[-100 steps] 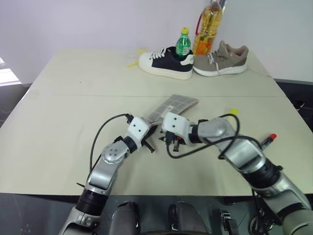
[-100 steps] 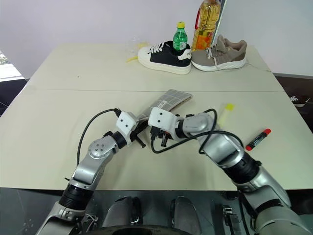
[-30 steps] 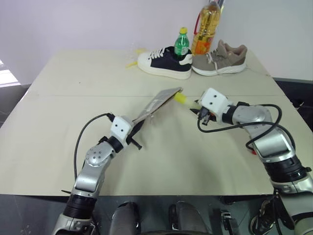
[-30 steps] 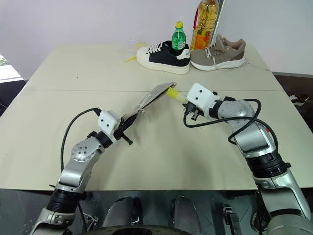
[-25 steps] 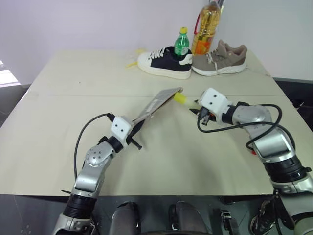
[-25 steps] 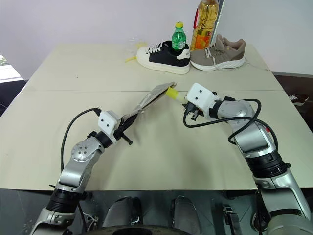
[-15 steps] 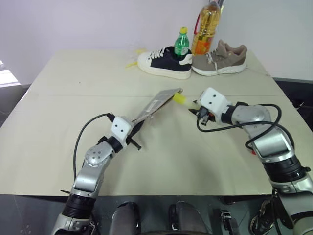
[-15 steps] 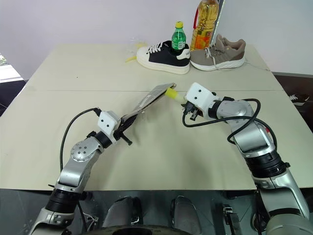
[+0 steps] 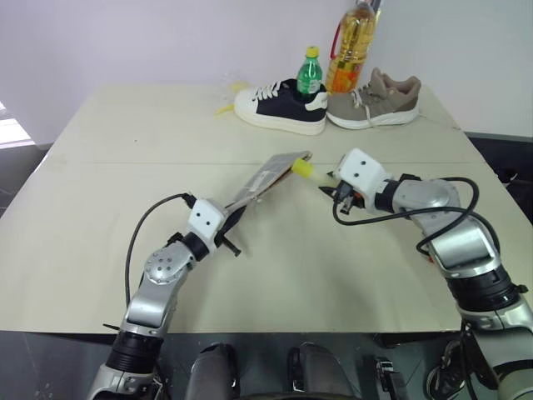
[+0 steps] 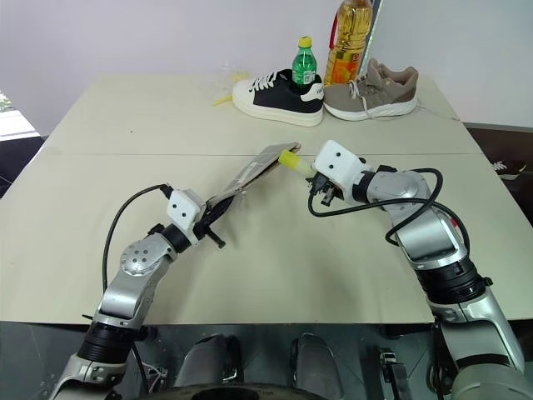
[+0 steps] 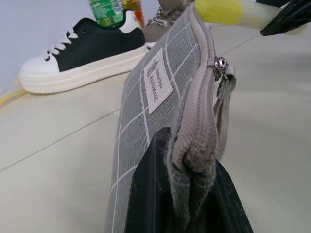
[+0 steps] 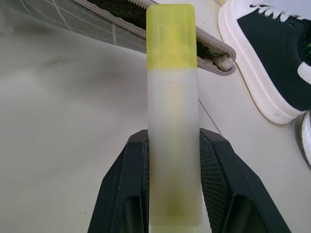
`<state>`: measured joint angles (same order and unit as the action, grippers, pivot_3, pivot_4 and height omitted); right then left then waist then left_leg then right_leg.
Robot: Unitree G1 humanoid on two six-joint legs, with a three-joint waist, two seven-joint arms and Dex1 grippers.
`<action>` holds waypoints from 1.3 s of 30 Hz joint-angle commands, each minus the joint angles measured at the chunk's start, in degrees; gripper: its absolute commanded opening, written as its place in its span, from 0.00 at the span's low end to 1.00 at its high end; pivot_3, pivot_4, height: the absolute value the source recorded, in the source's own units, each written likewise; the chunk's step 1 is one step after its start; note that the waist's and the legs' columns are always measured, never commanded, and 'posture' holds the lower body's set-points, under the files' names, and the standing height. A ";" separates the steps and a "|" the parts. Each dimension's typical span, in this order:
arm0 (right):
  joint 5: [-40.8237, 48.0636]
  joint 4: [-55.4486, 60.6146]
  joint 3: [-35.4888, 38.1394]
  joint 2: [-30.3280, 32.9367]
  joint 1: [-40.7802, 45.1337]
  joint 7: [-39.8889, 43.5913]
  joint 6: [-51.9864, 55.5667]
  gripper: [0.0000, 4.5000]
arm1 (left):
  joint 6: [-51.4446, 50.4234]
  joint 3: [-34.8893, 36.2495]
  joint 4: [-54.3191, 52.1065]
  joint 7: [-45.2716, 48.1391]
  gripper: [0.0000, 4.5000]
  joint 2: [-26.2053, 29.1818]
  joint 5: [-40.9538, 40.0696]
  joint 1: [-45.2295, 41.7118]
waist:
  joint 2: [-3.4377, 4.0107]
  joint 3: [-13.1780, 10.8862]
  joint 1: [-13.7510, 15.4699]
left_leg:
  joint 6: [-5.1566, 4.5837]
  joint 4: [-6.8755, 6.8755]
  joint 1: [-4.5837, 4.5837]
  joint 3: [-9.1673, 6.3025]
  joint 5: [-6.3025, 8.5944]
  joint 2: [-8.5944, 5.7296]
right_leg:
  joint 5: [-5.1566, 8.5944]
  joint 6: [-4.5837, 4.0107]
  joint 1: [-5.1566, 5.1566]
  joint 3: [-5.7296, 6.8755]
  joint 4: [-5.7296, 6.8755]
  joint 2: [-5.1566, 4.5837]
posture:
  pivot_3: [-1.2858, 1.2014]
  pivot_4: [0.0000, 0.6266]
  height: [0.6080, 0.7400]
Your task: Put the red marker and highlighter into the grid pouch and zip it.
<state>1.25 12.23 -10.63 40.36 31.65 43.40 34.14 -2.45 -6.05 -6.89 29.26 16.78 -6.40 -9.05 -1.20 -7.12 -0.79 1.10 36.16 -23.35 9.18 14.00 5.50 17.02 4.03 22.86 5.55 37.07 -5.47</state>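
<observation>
right wrist view: right end effector [image 12: 173,182] pinching highlighter [image 12: 172,111], left clamped on grid pouch [image 11: 160,97]

Two shoes [image 9: 281,106] (two bottles [image 9: 353,46])

White label [image 11: 159,80] on the grid pouch [image 11: 141,121] reading "HANDMADE", smaller line above unreadable

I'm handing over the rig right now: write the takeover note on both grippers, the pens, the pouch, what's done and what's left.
Left gripper: shut on the grid pouch, holding it tilted up off the table, zipper open.
Right gripper: shut on the highlighter, yellow cap at the pouch's mouth, not yet inside.
Red marker: a red bit shows behind the right arm; exact spot unclear.
Done: pouch opened, highlighter picked up.
Left: insert highlighter, fetch and insert marker, zip.
</observation>
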 commanded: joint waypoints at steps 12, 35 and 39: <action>-3.87 3.39 -2.72 2.30 1.14 2.38 -2.82 0.19 | 0.24 -0.54 -4.06 2.30 0.00 -0.29 -1.58 1.07 | 0.00 0.00 0.00 | 0.00 0.00 0.00 0.00 0.00 0.00 | 0.00 0.00 0.00 0.00 0.00 -0.01 | 0.52 0.24 0.74; -22.80 2.38 -11.09 5.29 5.20 10.21 -36.24 0.85 | -4.00 -3.85 -6.91 14.40 0.00 8.57 -2.35 -1.72 | 0.01 -0.01 0.10 | 0.06 0.11 0.01 0.03 -0.03 0.00 | 0.01 0.00 -0.05 0.00 0.00 0.01 | 0.52 0.24 0.74; -7.59 6.40 -0.65 3.87 3.10 14.36 -22.37 1.00 | -3.36 -3.61 -5.27 12.67 0.00 7.80 -1.34 -1.46 | 0.01 -0.01 0.10 | 0.05 0.12 0.01 0.00 -0.03 0.00 | 0.00 0.00 -0.07 0.00 0.01 0.02 | 0.52 0.24 0.74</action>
<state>-13.60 14.89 -17.72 44.66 34.35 56.32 5.42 -6.86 -9.91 -11.68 42.75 25.11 -7.91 -10.12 -1.19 -7.13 -0.69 1.15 36.28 -23.33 9.16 13.97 5.50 17.03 4.03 22.78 5.55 37.08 -5.45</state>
